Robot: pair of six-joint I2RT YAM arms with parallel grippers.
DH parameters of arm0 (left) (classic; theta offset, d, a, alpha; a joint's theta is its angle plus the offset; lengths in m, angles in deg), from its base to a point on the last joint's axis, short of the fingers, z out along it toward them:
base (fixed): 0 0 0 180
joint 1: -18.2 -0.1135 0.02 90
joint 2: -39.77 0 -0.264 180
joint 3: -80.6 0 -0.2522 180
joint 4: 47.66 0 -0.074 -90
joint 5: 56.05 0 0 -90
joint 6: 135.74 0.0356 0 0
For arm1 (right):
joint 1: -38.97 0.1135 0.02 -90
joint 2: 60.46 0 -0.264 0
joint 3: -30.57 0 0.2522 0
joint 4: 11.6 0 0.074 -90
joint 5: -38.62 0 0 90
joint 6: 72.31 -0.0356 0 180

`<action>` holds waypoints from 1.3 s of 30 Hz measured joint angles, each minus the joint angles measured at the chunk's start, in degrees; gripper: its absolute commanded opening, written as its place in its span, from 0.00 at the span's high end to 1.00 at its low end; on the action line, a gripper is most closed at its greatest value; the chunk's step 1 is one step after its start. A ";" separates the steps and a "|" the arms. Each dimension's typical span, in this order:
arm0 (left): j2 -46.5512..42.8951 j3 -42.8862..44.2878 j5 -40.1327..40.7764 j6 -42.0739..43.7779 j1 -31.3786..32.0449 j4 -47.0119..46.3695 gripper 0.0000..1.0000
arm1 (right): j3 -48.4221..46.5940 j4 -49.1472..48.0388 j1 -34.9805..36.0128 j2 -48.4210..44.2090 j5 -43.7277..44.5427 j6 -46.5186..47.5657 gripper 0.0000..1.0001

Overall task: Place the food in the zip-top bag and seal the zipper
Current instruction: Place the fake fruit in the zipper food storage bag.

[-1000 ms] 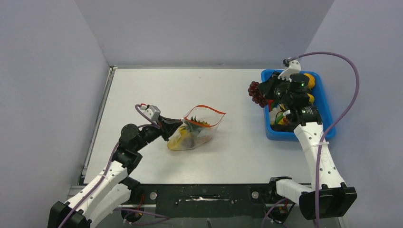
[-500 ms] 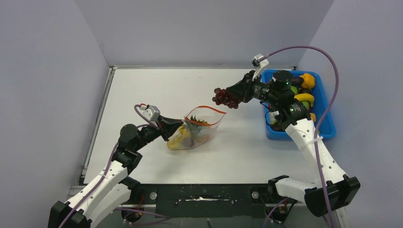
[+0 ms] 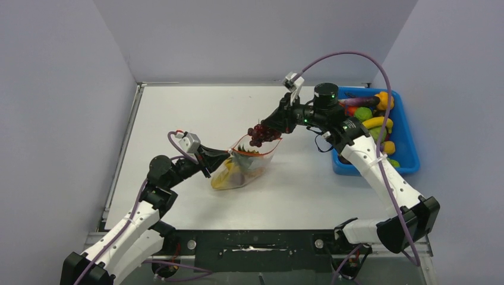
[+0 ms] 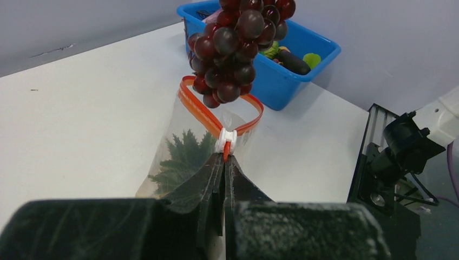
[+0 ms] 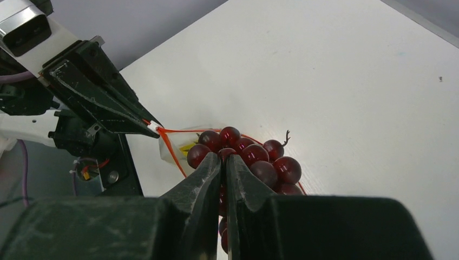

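Dark purple grape bunch (image 3: 260, 134) hanging just above open clear zip-top bag (image 3: 238, 175) on the bench (image 3: 178, 113), red zipper (image 4: 197, 108) gaping in a loop, green pineapple crown (image 4: 184, 154) and yellow piece (image 3: 223, 183) inside

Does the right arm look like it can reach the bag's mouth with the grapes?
Probably yes. The right tool hangs the grapes right over the zip-top bag, whose red zipper mouth gapes open while the left tool pinches its end. Nothing seems to be in between.

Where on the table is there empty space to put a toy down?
Bare table stretches from the back-left corner to the zip-top bag; another patch lies between bag and blue bin. Crowded: the bag mouth, under the hanging grapes, and inside the bin.
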 measured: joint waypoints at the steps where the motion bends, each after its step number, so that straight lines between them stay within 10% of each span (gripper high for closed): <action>1: 0.00 0.00 -0.15 0.02 0.00 -0.07 1.00 | -0.50 0.57 0.57 0.48 -0.04 0.57 0.94; 18: -0.17 0.00 -1.97 0.98 -0.35 -2.21 1.00 | -1.31 6.14 4.44 5.55 -0.57 6.69 0.93; 39: -0.26 -0.46 -3.26 1.07 -0.85 -2.47 1.00 | 7.96 -10.27 10.93 15.12 -6.67 0.04 0.92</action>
